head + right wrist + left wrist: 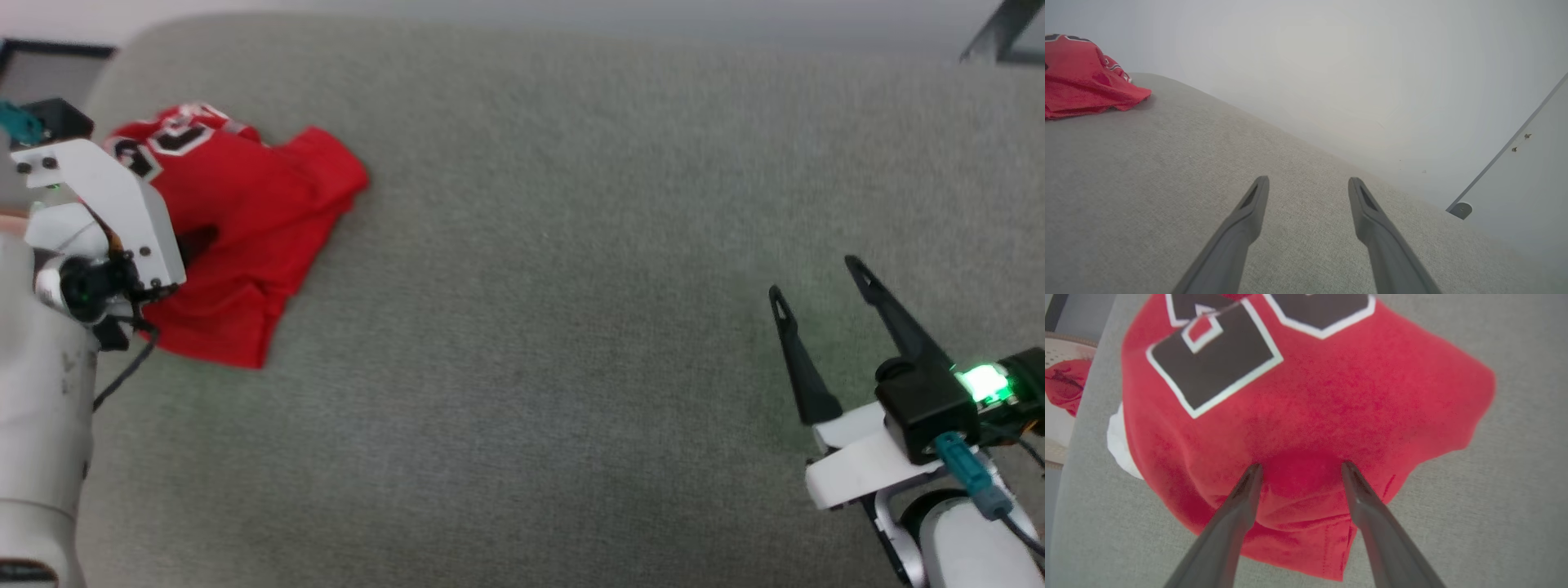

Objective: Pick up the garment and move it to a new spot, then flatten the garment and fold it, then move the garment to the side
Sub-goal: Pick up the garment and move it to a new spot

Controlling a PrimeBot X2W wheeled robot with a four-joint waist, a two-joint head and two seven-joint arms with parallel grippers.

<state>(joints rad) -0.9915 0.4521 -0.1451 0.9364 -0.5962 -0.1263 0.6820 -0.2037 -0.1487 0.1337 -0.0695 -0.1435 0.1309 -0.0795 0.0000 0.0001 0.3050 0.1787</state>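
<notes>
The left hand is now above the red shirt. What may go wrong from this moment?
1. The open left hand is still above a bunched fold of the garment; closing may catch only one layer.
2. The garment lies near the edge of the grey cushion, so a pull might drag it off.
3. The open right hand is far away and cannot help quickly.
</notes>
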